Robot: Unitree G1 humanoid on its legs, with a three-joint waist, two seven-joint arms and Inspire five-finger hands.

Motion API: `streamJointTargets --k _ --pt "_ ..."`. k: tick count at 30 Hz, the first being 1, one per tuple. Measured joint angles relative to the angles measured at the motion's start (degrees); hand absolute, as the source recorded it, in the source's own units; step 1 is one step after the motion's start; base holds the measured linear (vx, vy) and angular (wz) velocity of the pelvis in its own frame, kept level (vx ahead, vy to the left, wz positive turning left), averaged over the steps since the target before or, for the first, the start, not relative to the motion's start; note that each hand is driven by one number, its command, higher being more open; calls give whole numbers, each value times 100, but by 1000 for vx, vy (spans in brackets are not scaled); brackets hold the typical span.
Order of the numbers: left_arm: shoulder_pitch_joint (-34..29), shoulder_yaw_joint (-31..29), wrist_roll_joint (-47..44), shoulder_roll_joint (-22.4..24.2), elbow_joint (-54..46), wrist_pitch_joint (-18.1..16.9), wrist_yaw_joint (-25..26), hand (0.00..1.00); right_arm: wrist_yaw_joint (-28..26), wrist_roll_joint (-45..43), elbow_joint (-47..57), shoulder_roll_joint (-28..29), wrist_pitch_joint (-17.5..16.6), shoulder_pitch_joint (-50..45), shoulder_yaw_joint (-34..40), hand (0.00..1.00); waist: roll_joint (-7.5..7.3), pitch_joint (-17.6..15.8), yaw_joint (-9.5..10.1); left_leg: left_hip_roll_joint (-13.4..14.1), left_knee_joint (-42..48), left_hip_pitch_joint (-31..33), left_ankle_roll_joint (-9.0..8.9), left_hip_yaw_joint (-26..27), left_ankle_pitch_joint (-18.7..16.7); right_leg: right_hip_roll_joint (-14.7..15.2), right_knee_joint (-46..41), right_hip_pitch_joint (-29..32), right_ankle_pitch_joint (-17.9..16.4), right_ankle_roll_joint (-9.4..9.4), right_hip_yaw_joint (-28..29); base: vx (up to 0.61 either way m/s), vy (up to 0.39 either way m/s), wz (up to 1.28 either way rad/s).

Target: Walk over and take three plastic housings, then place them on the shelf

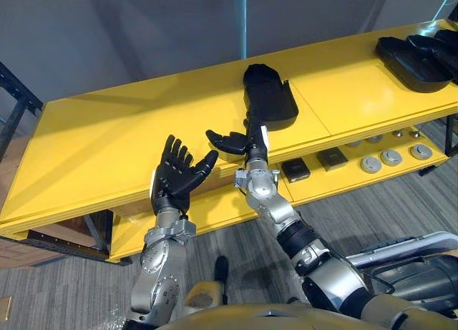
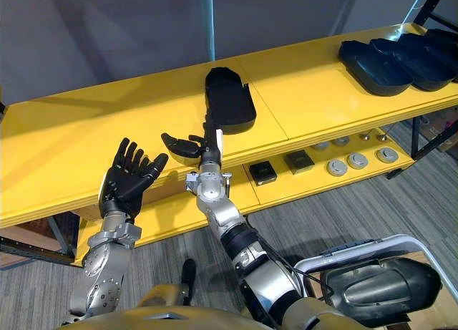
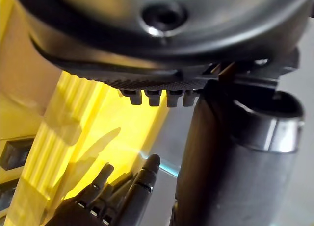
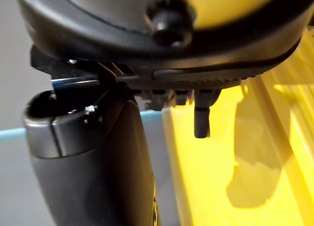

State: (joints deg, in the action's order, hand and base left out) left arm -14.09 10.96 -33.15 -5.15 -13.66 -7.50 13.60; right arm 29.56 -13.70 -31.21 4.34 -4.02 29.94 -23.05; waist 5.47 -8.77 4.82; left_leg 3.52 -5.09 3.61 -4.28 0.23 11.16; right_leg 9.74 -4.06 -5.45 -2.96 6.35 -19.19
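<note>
Left hand [image 1: 175,174]: nearest, raised, fingers spread, empty. Right hand [image 1: 232,142]: fingers extended and released, at the near end of the black plastic housing [image 1: 268,94]. Housing lies on the yellow shelf [image 1: 107,147] top; probably light, stiff, smooth; grasp by the rim. Further housings [image 1: 418,54] lie far right.

No text, label, number or sign legible. Yellow shelf [image 1: 107,144]: plain top. Black plastic housing [image 1: 268,94]: no readable marking on its visible face (the small square parts [image 1: 295,170] on the lower tier are too small to read).
</note>
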Motion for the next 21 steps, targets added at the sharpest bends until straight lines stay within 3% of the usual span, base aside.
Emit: streamJointTargets --k 13,17,21 --pt "1 152 0 -37 1 0 22 100 44 12 21 -16 -11 -27 132 100 2 2 -46 2 0 -10 0 18 0 0 0 2 4 5 31 0 0 0" --pt "0 149 0 -39 1 0 20 100 -392 -4 87 -56 -72 -127 162 100 3 3 -54 2 0 -11 0 19 0 -1 0 2 4 6 33 0 0 0" --pt "2 118 12 -43 0 0 -5 100 -1209 -43 541 -320 -201 -458 38 100 2 4 -66 4 0 -10 -1 20 -3 -4 8 3 4 5 35 0 0 0"
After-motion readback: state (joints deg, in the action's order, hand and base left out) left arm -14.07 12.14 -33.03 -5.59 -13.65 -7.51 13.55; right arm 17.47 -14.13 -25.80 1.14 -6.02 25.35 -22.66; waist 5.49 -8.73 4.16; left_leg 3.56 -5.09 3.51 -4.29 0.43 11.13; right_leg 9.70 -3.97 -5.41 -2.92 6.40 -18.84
